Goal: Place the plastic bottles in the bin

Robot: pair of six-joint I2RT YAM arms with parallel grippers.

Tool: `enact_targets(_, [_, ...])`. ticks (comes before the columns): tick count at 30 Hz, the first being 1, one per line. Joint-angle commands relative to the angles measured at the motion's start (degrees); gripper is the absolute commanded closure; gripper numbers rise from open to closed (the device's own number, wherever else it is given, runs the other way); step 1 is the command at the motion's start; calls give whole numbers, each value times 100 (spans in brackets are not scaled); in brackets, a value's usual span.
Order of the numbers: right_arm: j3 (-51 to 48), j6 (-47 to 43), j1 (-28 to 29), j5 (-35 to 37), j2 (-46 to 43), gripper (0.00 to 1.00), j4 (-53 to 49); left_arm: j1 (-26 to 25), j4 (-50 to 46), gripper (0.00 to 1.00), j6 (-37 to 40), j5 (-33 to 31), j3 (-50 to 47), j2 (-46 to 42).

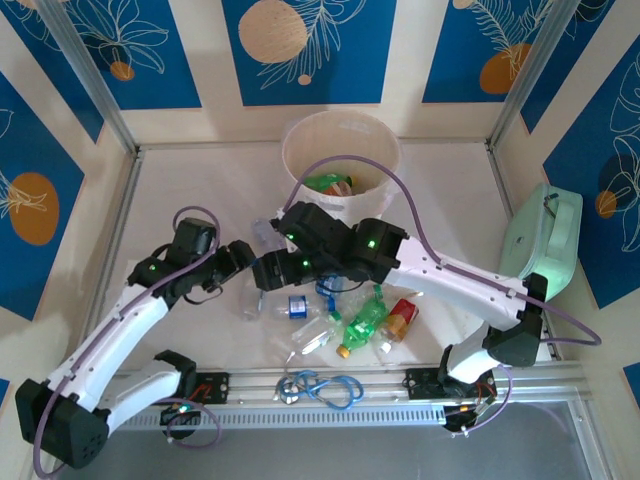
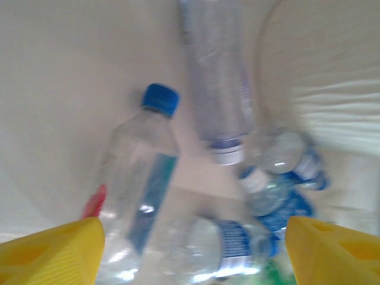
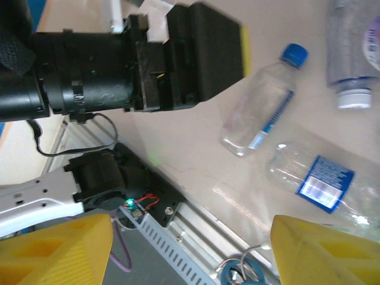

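**Over the bottles [image 1: 365,318]: both grippers open and empty**

Left gripper [image 2: 196,243]: yellow fingers [image 2: 53,252] spread wide with nothing between them. It hangs above a clear blue-capped bottle [image 2: 139,184] lying on the table [image 2: 59,89]. Beside that bottle lie a grey white-capped bottle [image 2: 217,71] and a cluster of blue-labelled bottles [image 2: 282,178].

Right gripper [image 3: 193,243]: fingers [image 3: 326,255] likewise wide apart, gripping nothing. Below it are the left gripper's black body, the blue-capped bottle and one blue-labelled bottle.

Top view: both arms reach inward and meet near mid-table, just in front of the bin [image 1: 300,150]. The bin stands upright at the far edge with a green bottle [image 1: 322,182] inside. The loose bottles, green, red and clear, lie between the grippers and the near rail [image 1: 540,380]. A blue cable loop [image 1: 325,388] rests at the rail. A mint-green case [image 1: 540,240] stands by the right wall.
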Motion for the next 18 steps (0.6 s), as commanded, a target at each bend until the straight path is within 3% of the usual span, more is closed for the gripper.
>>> enact_targets(1, [-380, 305, -194, -38, -289, 29, -5, 26, -529, 15, 722, -412, -75, 332])
enact_targets(7, [-819, 466, -330, -193, -472, 29, 188, -57, 81, 10, 1066, -142, -167, 1205])
enact_targets(18, [-665, 426, -493, -285, -344, 29, 9, -302, 702, 7, 1403, -246, 59, 2566])
